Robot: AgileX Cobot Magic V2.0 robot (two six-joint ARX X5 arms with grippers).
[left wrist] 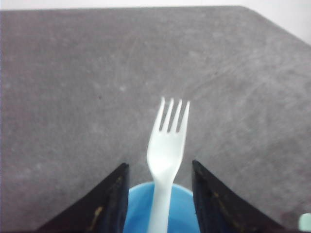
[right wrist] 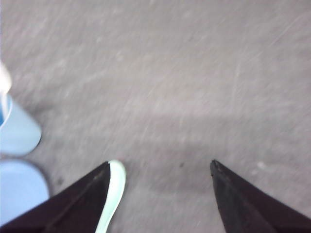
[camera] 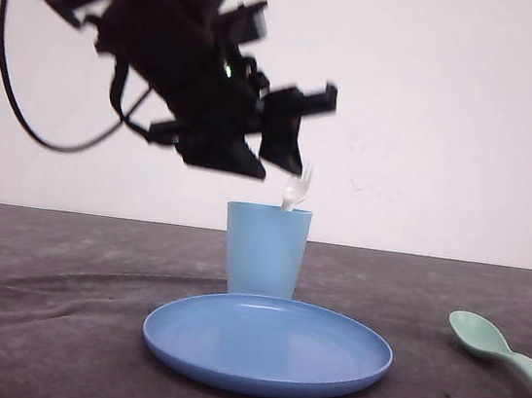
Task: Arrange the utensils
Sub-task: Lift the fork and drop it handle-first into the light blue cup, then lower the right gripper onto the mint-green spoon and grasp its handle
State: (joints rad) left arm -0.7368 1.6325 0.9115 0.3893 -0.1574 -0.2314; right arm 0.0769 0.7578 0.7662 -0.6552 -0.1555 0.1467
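Plate [camera: 267, 345] sits closest to the front camera, round, blue, flat on the dark grey table [camera: 43, 327]. Cup [camera: 264, 250] stands upright just behind it, light blue. Fork [camera: 295, 191] is in the cup, handle down, tines sticking up above the rim. Left claw [camera: 268, 165] hangs just above the cup, arm coming in from upper left, blurred. In the left wrist view the fork [left wrist: 167, 150] stands between the two fingers [left wrist: 109, 204] with a gap on each side, so the claw is spread and not touching it; cup rim [left wrist: 182, 206] shows below. Spoon [camera: 501, 353] lies on the table well to the right of the plate, pale green, bowl pointing toward the plate, handle running off the frame edge. Right claw [right wrist: 160, 167] is spread wide above the table, holding nothing; spoon bowl [right wrist: 112, 191] lies just beside one finger [right wrist: 77, 199]. Contact there: none. Cup [right wrist: 17, 128] and plate edge [right wrist: 19, 189] are off to one side.
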